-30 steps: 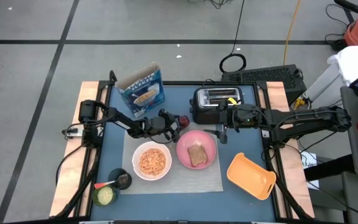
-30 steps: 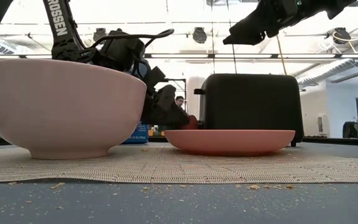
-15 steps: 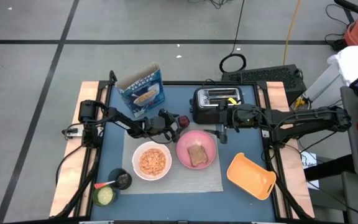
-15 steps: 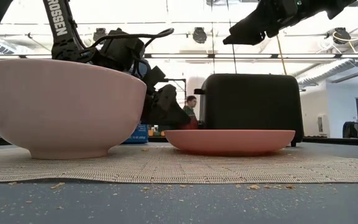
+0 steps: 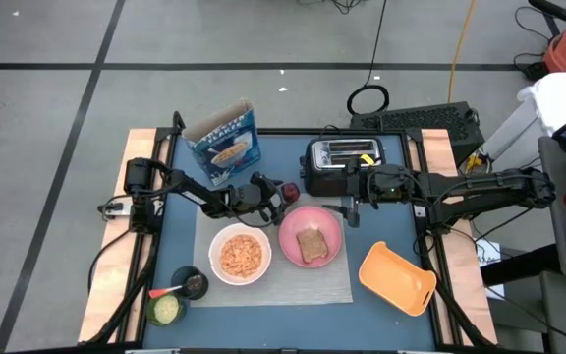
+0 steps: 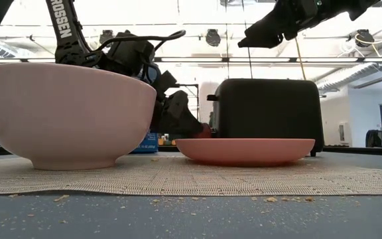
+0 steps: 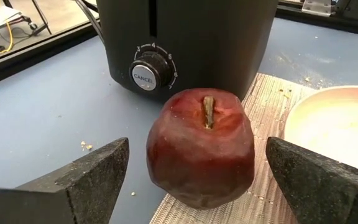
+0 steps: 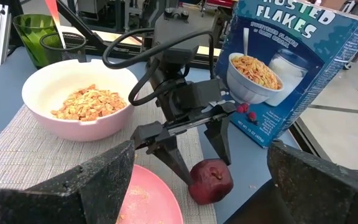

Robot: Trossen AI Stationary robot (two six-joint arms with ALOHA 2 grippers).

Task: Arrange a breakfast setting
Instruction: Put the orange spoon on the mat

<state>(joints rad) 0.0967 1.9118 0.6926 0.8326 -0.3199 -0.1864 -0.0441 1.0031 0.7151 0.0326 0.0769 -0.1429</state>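
Note:
A small dark red fruit (image 7: 201,149) stands stem up on the far edge of the grey mat (image 5: 293,285), between the black toaster (image 5: 342,162) and the pink plate (image 5: 288,228). My left gripper (image 5: 281,194) is low and open. Its two fingers (image 7: 98,168) stand on either side of the fruit with a gap on each side. A brown toast slice (image 5: 311,245) lies on the plate. A white bowl (image 5: 240,254) of cereal sits on the mat to the plate's left. My right gripper (image 5: 350,211) hangs open, high above the plate's right edge.
A blue cereal box (image 5: 226,146) stands at the far left. A yellow-orange dish (image 5: 398,278) lies at the near right. A green cup (image 5: 166,310) and a dark cup (image 5: 193,284) stand at the near left. Crumbs are scattered on the blue table near the mat.

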